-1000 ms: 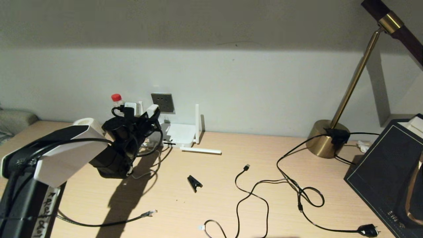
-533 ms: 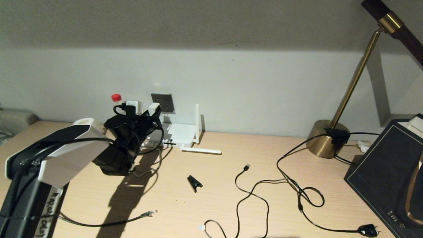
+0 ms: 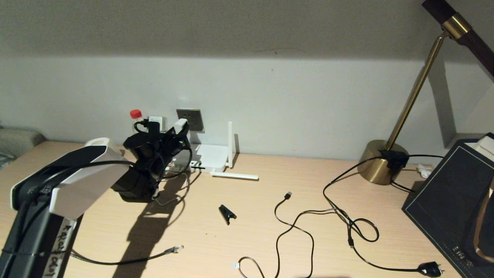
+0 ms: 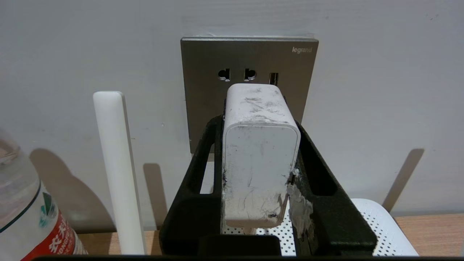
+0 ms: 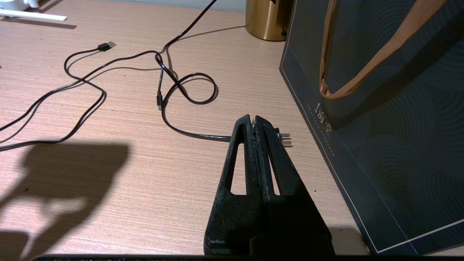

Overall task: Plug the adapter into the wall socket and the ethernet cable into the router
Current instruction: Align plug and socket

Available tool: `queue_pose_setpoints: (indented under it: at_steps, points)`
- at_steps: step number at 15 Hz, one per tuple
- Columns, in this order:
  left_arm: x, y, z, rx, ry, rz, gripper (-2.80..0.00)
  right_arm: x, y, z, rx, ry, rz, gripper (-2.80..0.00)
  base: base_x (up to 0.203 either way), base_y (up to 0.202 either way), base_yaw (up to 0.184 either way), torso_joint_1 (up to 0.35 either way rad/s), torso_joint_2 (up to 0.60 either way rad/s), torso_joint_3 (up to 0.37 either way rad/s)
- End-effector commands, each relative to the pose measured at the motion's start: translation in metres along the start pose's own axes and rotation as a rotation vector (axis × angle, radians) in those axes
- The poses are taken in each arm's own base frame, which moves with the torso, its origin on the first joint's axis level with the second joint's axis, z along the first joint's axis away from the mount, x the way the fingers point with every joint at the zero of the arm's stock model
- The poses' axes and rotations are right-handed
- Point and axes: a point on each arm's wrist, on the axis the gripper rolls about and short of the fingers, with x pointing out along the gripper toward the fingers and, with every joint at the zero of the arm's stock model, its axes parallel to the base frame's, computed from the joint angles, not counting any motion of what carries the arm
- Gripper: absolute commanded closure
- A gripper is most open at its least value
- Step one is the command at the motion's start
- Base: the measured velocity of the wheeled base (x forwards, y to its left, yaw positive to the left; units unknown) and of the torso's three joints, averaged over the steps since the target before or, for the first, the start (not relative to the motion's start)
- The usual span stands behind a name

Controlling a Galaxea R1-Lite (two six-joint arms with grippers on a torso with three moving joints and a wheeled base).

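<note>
Two plugging jobs listed, neither complete; the first is in hand. Left gripper [image 4: 259,156]: raised at the wall, jaws clenched on the adapter [image 4: 259,159], a scuffed white cube held by its sides with its far end close against the lower half of the wall socket [image 4: 206,83]. Whether the pins have entered cannot be told, as the adapter body hides them; the upper pin holes and a small slot beside them remain uncovered. Router [image 3: 210,157]: flat white box on the table [image 3: 270,231] directly below the socket, one antenna upright, one lying flat on the table; a further white antenna [image 4: 117,170] stands beside the socket in the left wrist view, next to a water bottle [image 4: 25,217] with a red label. Ethernet cable [image 3: 127,259]: black, lying on the near left of the table, clear connector free, well apart from the router. Right gripper [image 5: 255,125]: idle well above the table on the right, jaws pressed together on nothing, beside a dark paper bag [image 5: 391,108], a black plug [image 5: 284,137] just beyond its tip. Judgement: next move calls for a straight push toward the wall plate with the pins lined to the lower holes, then release; the cable job follows.
</note>
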Motion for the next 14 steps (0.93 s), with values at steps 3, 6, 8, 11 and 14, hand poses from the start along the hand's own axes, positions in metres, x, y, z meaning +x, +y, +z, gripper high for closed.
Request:
queue_pose_setpoints:
  at_steps: [3, 6, 8, 11, 14]
  points:
    - [0.0066, 0.0007, -0.0031, 0.002, -0.016, -0.001, 0.00, 0.0001, 0.0000, 0.0000, -0.001, 0.002, 0.000, 0.00, 0.000, 0.000, 0.000, 0.000, 0.00, 0.000]
    - [0.0095, 0.0010, -0.0042, 0.003, -0.024, 0.000, 0.00, 0.0001, 0.0000, 0.0000, -0.001, 0.002, 0.000, 0.00, 0.000, 0.000, 0.000, 0.000, 0.00, 0.000]
    - [0.0095, 0.0010, -0.0067, 0.003, -0.021, 0.000, 0.00, 0.0001, 0.0000, 0.0000, -0.001, 0.002, 0.000, 0.00, 0.000, 0.000, 0.000, 0.000, 0.00, 0.000]
    - [0.0104, 0.0011, -0.0055, 0.003, -0.026, 0.000, 0.00, 0.0001, 0.0000, 0.0000, -0.001, 0.002, 0.000, 0.00, 0.000, 0.000, 0.000, 0.000, 0.00, 0.000]
    - [0.0114, 0.0005, -0.0042, 0.004, -0.032, -0.002, 0.00, 0.0001, 0.0000, 0.0000, -0.001, 0.002, 0.000, 0.00, 0.000, 0.000, 0.000, 0.000, 0.00, 0.000]
